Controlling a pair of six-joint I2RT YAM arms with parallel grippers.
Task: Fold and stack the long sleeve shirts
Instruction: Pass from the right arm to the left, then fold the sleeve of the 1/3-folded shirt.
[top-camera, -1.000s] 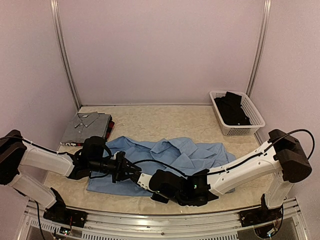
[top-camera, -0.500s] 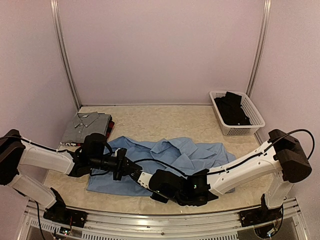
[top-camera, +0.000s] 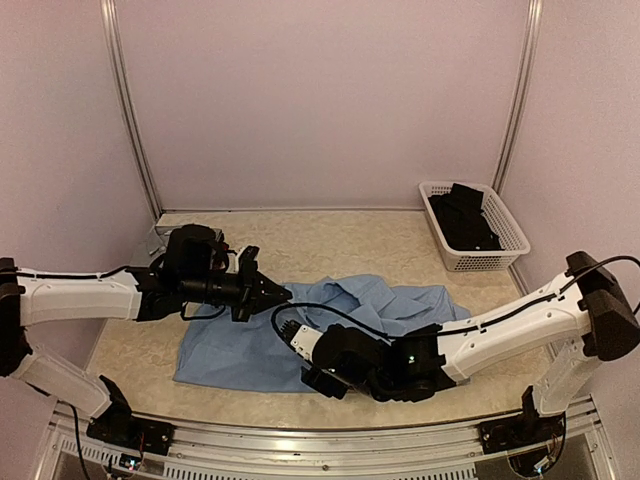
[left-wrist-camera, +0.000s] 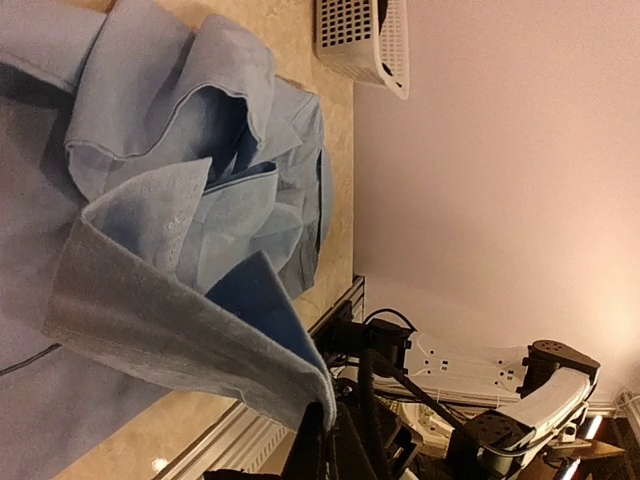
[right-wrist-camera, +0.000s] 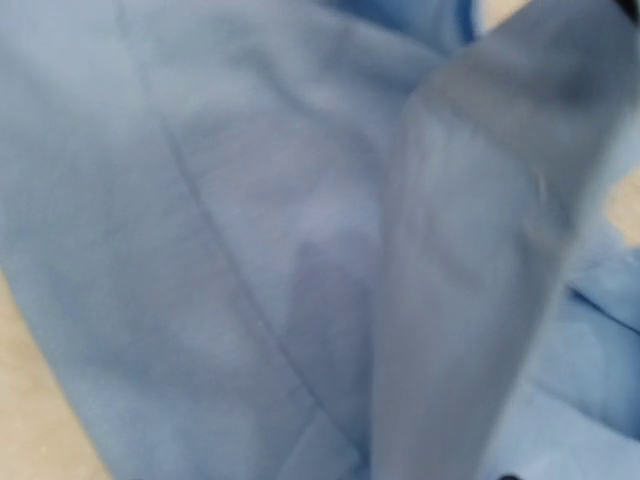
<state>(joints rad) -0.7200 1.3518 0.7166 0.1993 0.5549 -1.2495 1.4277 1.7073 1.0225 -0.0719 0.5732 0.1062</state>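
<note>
Left hand (top-camera: 266, 293): pressed together on an edge of the light blue shirt (top-camera: 235, 350). From its wrist camera the hem hangs down out of its fingers.
What changed on the left: a second ago this hand was low over the shirt, by the right hand. Now it is raised and has moved toward the far side, taking the cloth with it.
Light blue shirt: spread over the middle of the counter, closer to the near edge. It lies smooth on the left and rumpled toward the right.
Right hand (top-camera: 286, 325): raised a little over the shirt, just nearside of the left hand. Its own camera shows almost only blue cloth, but it is spread, not pinching.
Basket (top-camera: 478, 262): far-right corner, dark clothes inside, well apart from the shirt.
Meaning for the task: to my eye a loose part of the shirt is being lifted, not yet laid down. The bunched right side looks like it needs flattening first.
</note>
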